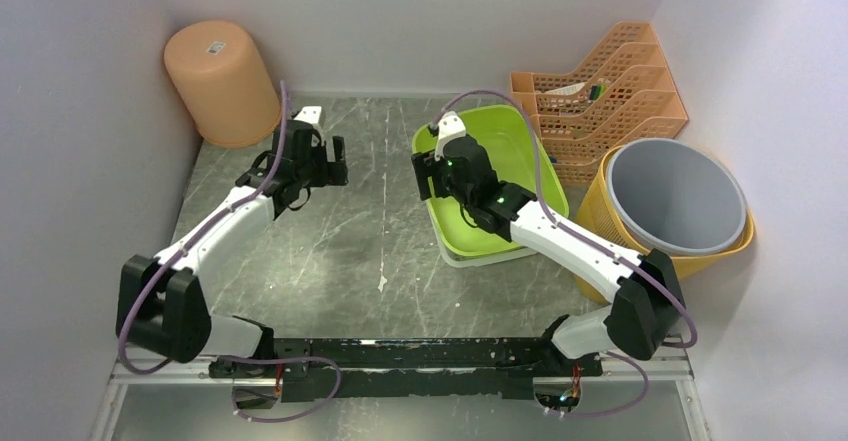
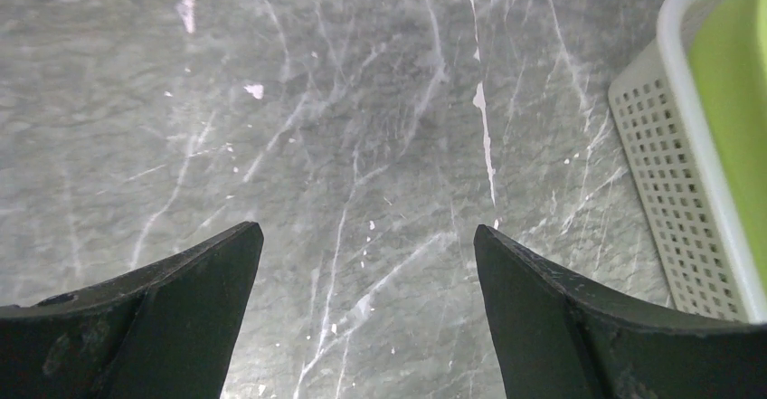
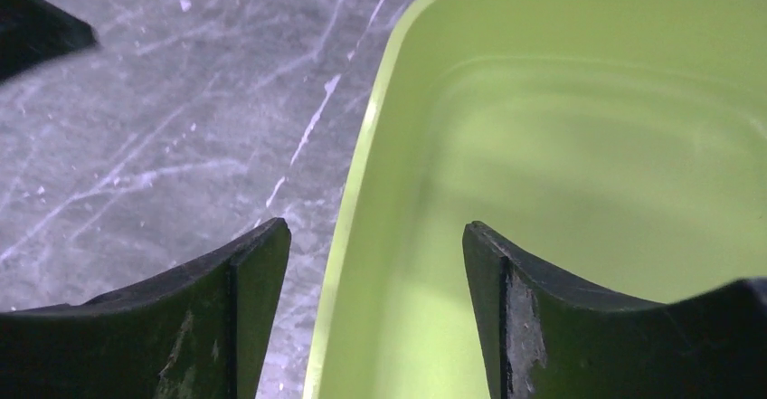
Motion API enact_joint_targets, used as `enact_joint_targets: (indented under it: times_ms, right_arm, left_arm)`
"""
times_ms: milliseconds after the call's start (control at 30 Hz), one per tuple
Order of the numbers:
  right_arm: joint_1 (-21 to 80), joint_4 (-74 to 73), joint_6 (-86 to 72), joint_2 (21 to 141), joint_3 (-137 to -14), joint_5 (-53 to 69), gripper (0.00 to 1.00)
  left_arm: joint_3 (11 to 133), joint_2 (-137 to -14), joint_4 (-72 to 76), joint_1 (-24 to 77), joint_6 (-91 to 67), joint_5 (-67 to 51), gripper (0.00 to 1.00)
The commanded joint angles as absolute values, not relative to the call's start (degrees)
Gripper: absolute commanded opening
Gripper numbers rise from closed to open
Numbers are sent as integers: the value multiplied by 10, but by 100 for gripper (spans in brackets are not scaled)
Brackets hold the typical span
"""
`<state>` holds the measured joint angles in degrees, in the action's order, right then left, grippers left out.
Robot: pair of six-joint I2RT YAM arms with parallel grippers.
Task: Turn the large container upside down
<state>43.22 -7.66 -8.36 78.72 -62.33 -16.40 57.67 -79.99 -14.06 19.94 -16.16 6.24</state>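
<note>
The large container, a lime-green tub (image 1: pixel 515 151), sits upright and empty inside a white perforated basket (image 1: pixel 480 258) right of centre. My right gripper (image 1: pixel 428 169) straddles the tub's left rim (image 3: pixel 362 191). One finger is outside over the table and the other inside the tub. The jaws stand apart, with a gap on both sides of the rim. My left gripper (image 1: pixel 336 161) hovers open over bare marble left of the tub, with nothing between its fingers (image 2: pixel 181 308). In the left wrist view the basket (image 2: pixel 669 173) and the tub's green edge (image 2: pixel 737 82) show at the right.
An orange bucket (image 1: pixel 222 81) stands upside down in the back left corner. Orange stacked file trays (image 1: pixel 600 96) line the back right. A grey bin (image 1: pixel 675 196) sits inside a yellow basket (image 1: pixel 720 256) close to the tub's right side. White walls enclose the table.
</note>
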Motion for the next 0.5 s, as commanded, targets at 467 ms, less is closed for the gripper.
enact_joint_targets:
  times_ms: [467]
  right_arm:
    - [447,-118,-116,874,-607,-171,48]
  left_arm:
    - [583,-675,-232,200,-165,161,100]
